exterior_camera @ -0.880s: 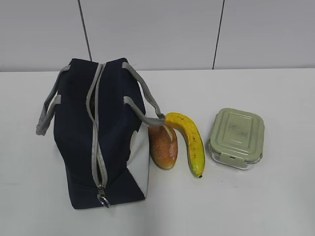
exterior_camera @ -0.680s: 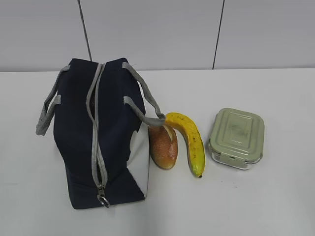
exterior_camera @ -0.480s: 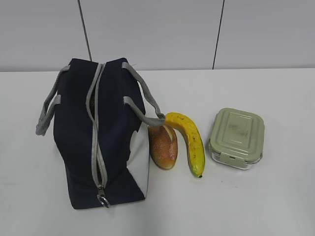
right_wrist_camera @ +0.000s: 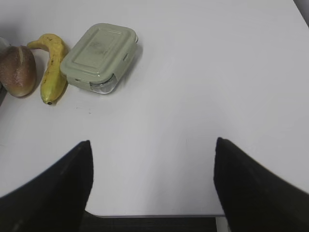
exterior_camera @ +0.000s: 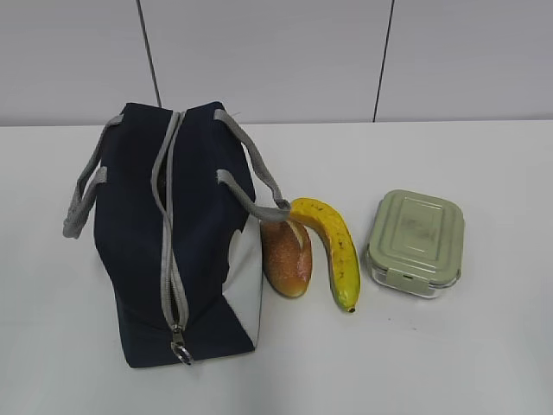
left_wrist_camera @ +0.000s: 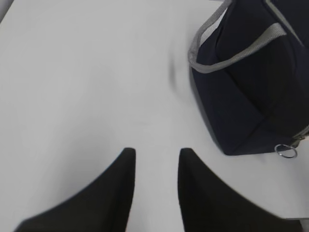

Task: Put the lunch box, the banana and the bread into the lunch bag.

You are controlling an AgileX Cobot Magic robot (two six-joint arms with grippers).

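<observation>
The navy lunch bag [exterior_camera: 173, 242] stands at the left with its grey zipper open and the ring pull [exterior_camera: 181, 352] at the near end. It also shows in the left wrist view [left_wrist_camera: 251, 87]. The bread [exterior_camera: 287, 257] lies against the bag's white side. The banana [exterior_camera: 337, 246] lies to its right, then the lunch box [exterior_camera: 416, 241] with its sage-green lid. All three show in the right wrist view: bread [right_wrist_camera: 18, 70], banana [right_wrist_camera: 52, 67], lunch box [right_wrist_camera: 99, 57]. My left gripper [left_wrist_camera: 155, 152] is open and empty, left of the bag. My right gripper [right_wrist_camera: 152, 142] is wide open and empty at the table's near edge.
The white table [exterior_camera: 484, 346] carries only these things. Its near edge [right_wrist_camera: 154, 215] shows under my right gripper. A grey panelled wall [exterior_camera: 276, 60] stands behind. Neither arm shows in the exterior view.
</observation>
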